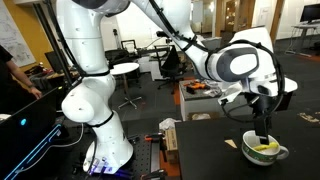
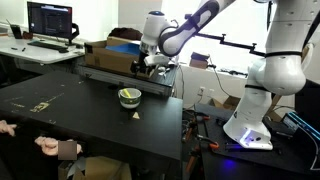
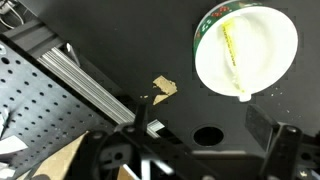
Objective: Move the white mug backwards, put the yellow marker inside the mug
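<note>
Gripper is seen with jaws spread wide, nothing held between them. In an exterior view it is hung just above the white mug, not touching it. The yellow marker is seen lying inside the mug, across its bowl. Mug is set upright on the black table; a tan scrap is seen near it, and a cardboard box behind.
</note>
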